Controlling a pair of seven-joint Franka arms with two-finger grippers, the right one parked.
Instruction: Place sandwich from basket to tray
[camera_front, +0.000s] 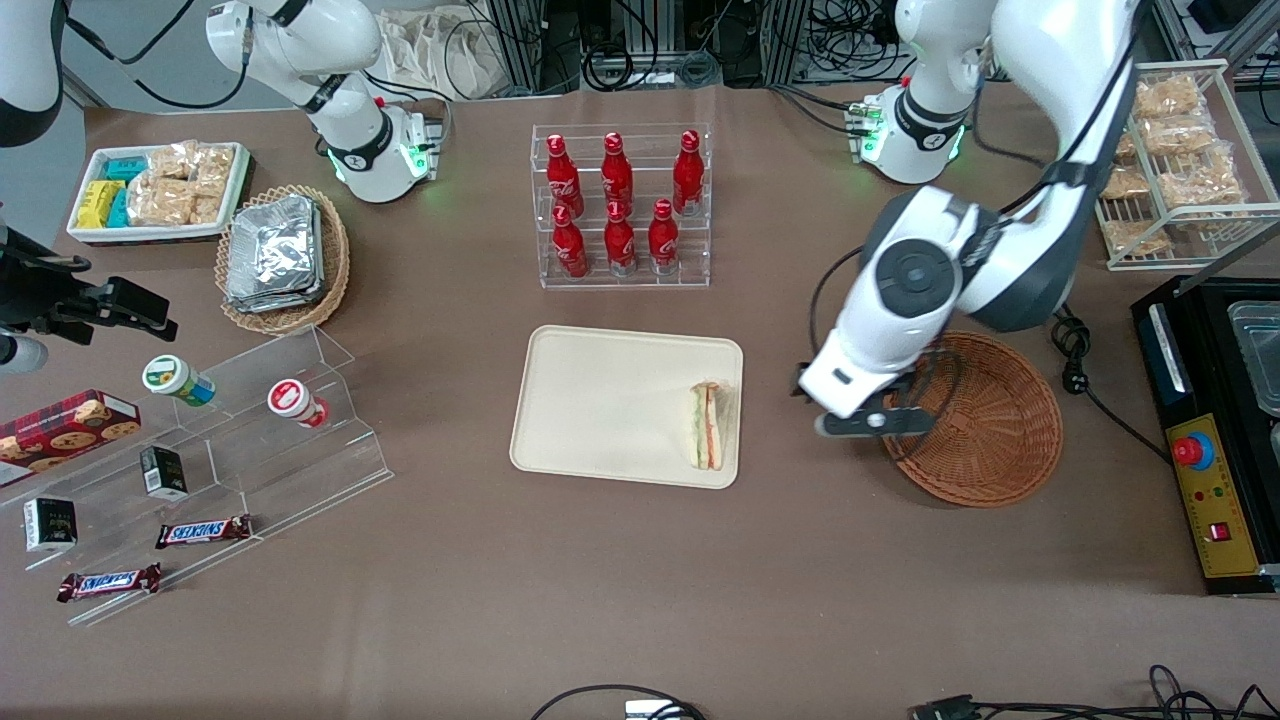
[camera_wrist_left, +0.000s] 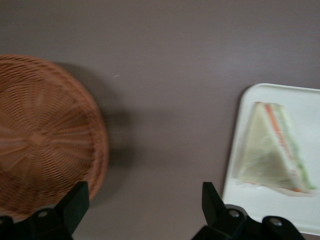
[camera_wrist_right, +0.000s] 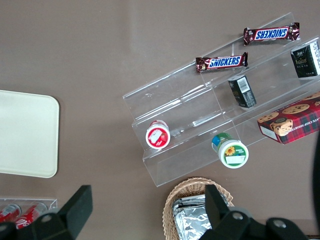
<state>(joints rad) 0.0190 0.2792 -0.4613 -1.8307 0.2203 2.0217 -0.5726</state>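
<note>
Sandwich (camera_front: 708, 426) on tray (camera_front: 600, 400), hand (camera_front: 868, 420) apart and empty.
It sits by the tray's right rim in frame; a nudge could tip it onto the tabletop (camera_front: 640, 600).

— What carries everything?
— A brown-clothed table (camera_front: 620, 590). The flat cream rectangular plastic tray (camera_front: 600, 405) lies mid-table; the round orange-brown wicker basket (camera_front: 985, 425) sits toward the working arm's end.
— And the gripper (camera_front: 868, 418)?
— Above the table, between tray and basket.

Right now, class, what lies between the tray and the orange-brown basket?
Bare brown table, with the open tool over it, as the left wrist view shows. The sandwich sits on the tray, the basket empty.
</note>
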